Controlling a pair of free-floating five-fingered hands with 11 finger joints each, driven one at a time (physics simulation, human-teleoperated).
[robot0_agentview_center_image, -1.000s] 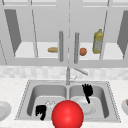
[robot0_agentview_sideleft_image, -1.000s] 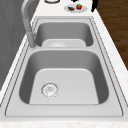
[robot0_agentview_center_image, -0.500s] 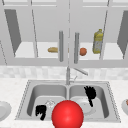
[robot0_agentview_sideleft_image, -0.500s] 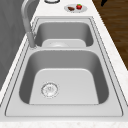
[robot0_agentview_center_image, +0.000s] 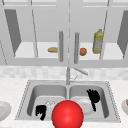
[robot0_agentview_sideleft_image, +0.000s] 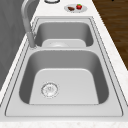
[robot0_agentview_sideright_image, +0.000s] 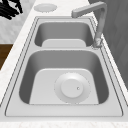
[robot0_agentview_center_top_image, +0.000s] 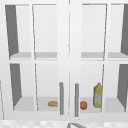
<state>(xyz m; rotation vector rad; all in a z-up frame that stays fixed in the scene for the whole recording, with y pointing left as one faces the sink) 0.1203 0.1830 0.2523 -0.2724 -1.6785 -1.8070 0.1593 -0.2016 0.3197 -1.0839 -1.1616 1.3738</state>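
Left hand (robot0_agentview_center_image: 40, 111): seen in the front view over the near part of the left basin (robot0_agentview_center_image: 46, 96) of the sink, just left of the red ball (robot0_agentview_center_image: 67, 114). Its fingers (robot0_agentview_center_image: 42, 116) hung downward in a loose curl and closed on nothing; whether they touched the ball could not be told.

Right hand (robot0_agentview_center_image: 93, 97): seen in the front view over the right basin (robot0_agentview_center_image: 100, 93), above the white plate (robot0_agentview_center_image: 83, 106) lying on that basin's floor. Its fingers (robot0_agentview_center_image: 94, 107) were spread and fairly straight, pointing up and to the left in the view, and held nothing. Contact with the plate could not be judged.

A hand (robot0_agentview_sideright_image: 10, 8): seen in the right side view at the upper left corner, out beyond the tabletop's edge, fingers spread; left or right could not be told.

Red ball: large, in the foreground of the front view, before the divider between the basins.

Plate, right side view (robot0_agentview_sideright_image: 72, 88): flat on the near basin's floor.

Faucet (robot0_agentview_center_image: 68, 75): behind the divider, spout turned toward the right.

Drain (robot0_agentview_sideleft_image: 50, 89): in the left basin's floor.

Small dish (robot0_agentview_sideleft_image: 75, 8): on the tabletop beyond the sink, holding a red item and a brown item.

Wall cabinet (robot0_agentview_center_top_image: 67, 37), lower shelf: bread roll (robot0_agentview_center_top_image: 52, 103), orange fruit (robot0_agentview_center_top_image: 83, 105), yellow bottle (robot0_agentview_center_top_image: 97, 95).
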